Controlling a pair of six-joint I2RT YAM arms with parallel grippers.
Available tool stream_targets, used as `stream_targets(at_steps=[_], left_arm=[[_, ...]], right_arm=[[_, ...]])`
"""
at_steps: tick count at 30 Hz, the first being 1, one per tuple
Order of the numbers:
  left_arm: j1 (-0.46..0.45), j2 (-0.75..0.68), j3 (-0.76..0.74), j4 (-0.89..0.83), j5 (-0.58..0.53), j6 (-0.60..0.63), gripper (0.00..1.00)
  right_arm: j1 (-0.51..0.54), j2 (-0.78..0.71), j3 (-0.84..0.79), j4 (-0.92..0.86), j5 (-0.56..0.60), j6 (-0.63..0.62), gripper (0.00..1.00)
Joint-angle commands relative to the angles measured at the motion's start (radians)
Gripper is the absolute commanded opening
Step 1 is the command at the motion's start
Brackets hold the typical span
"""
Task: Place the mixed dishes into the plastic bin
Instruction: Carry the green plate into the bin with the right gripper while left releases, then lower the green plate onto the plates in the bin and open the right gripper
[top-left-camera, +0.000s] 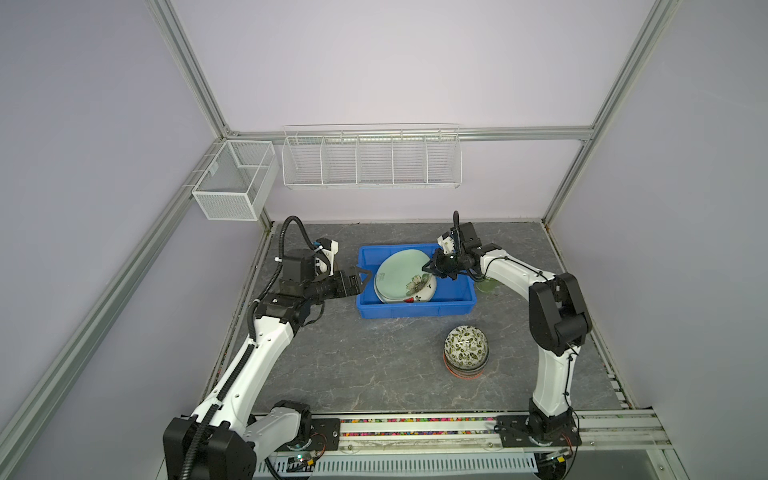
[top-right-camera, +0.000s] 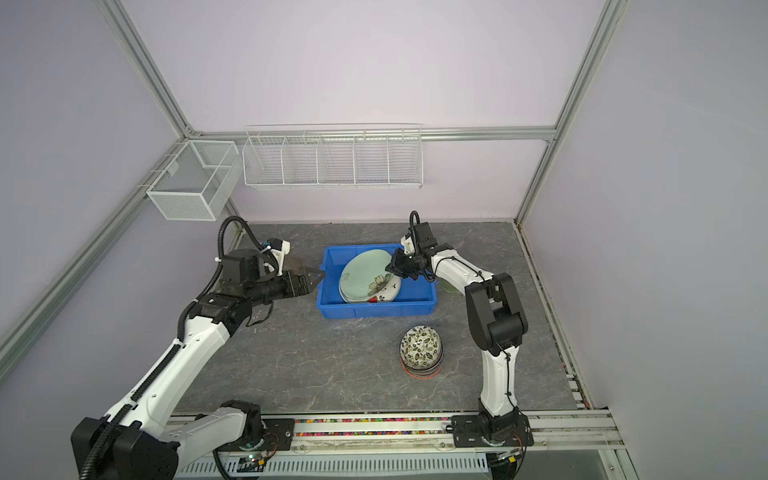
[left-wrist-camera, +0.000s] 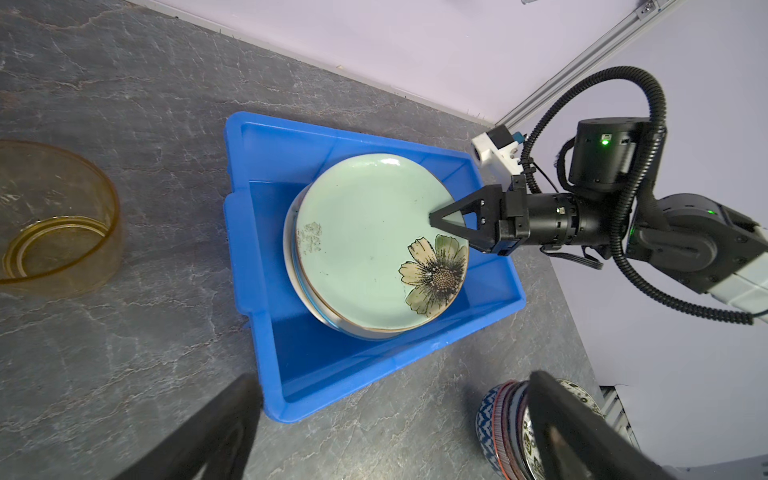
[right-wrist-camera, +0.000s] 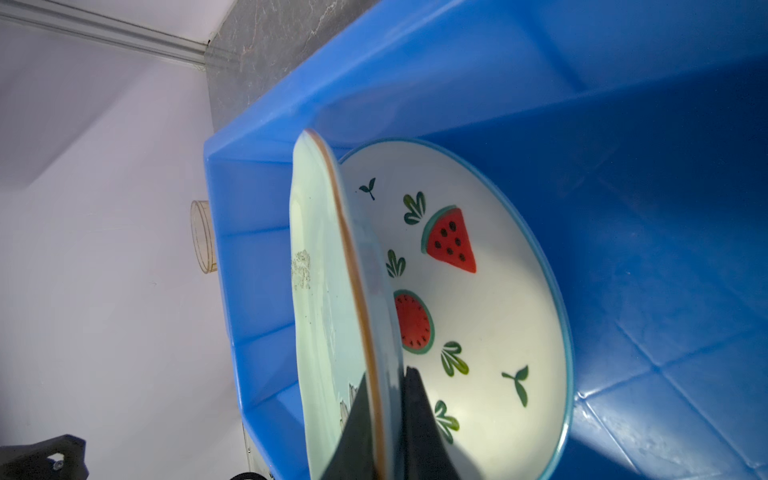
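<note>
The blue plastic bin stands mid-table. Inside lies a white watermelon plate. Over it tilts a pale green flower plate, with my right gripper shut on its raised rim. My left gripper hangs open by the bin's left rim, holding nothing. A stack of small patterned bowls sits on the table in front of the bin. An amber glass cup stands left of the bin. A green glass cup shows partly behind the right arm.
A white wire rack hangs on the back wall and a mesh basket on the left wall, above the table. The arms' base rail runs along the table's front edge. Aluminium frame posts stand at the back corners.
</note>
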Motion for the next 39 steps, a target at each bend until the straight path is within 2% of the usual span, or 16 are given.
stream_targets(at_steps=[1,11,24,30,39], left_arm=[[0.006,0.003,-0.013,0.02,0.025,0.001,0.99],[0.006,0.002,-0.017,0.019,0.025,0.002,0.99],[0.006,0.006,-0.02,0.02,0.031,0.0,0.99],[0.006,0.008,-0.021,0.023,0.031,0.001,0.99],[0.005,0.007,-0.022,0.02,0.031,0.0,0.99]], right_arm=[[-0.007,-0.001,0.037,0.107,-0.085,0.035,0.07],[-0.014,0.022,0.008,0.118,-0.091,0.025,0.12],[-0.016,0.034,0.01,0.029,-0.047,-0.055,0.3],[-0.017,0.027,0.055,-0.074,0.006,-0.128,0.33],[-0.017,0.008,0.056,-0.124,0.069,-0.17,0.35]])
